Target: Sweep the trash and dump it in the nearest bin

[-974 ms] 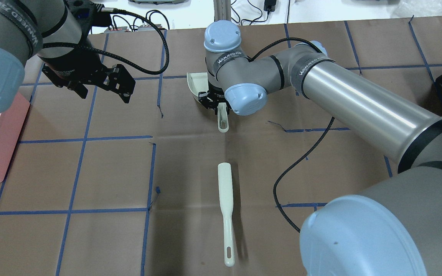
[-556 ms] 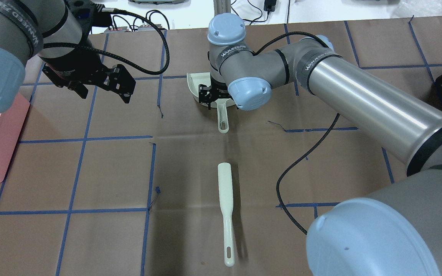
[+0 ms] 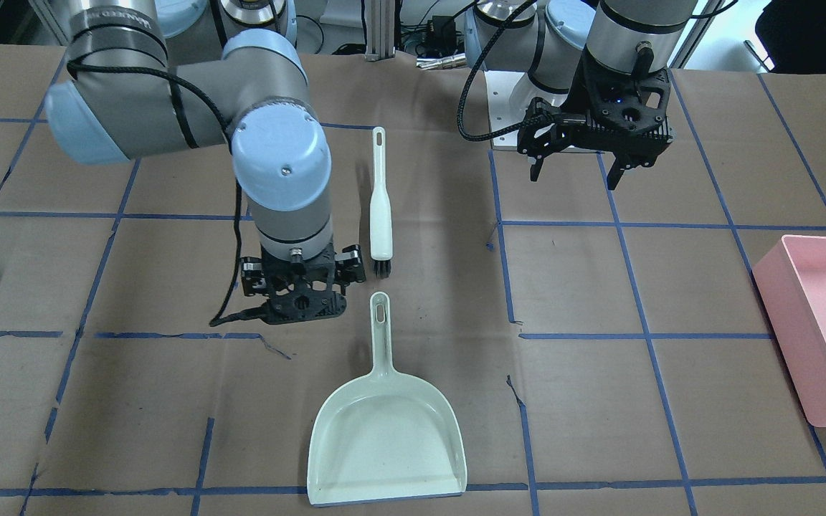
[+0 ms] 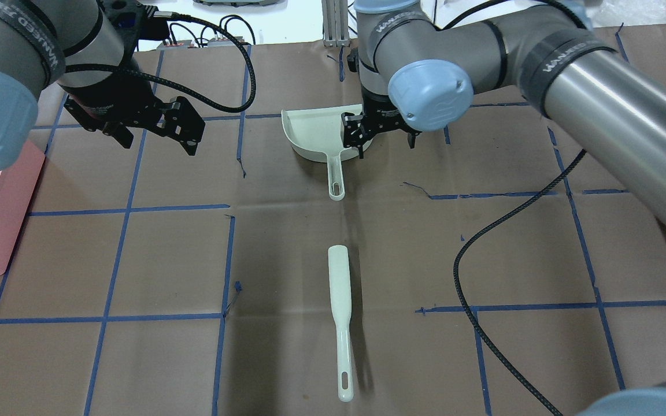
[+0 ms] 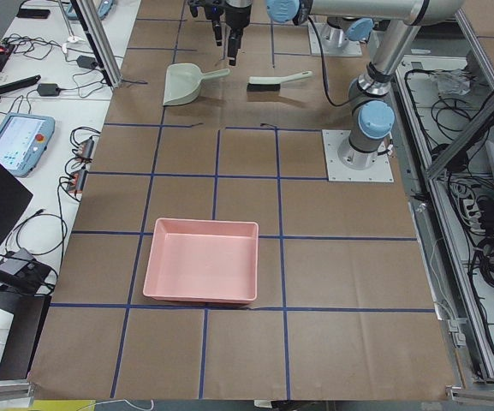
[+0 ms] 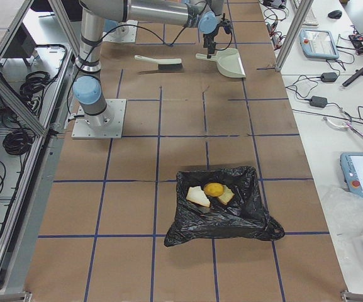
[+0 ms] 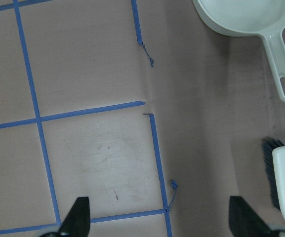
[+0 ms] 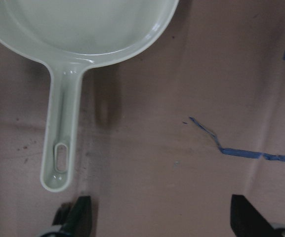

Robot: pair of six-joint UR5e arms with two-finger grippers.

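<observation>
Wide open and empty, the right pincer [image 4: 385, 142] hovers beside the dustpan handle [image 4: 336, 176], which points toward the robot's edge; the trash [image 6: 214, 190] sits in a black bag [image 6: 244, 223] near the right end of the worktop [image 6: 131, 207].

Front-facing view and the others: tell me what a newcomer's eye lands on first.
The pale green dustpan lies empty mid-table, the matching brush in line with its handle, and the right gripper hangs open just beside that handle. At the table's end on the robot's right, a black bag already holds the potato and two bread pieces; the pink bin at the other end is empty.
</observation>
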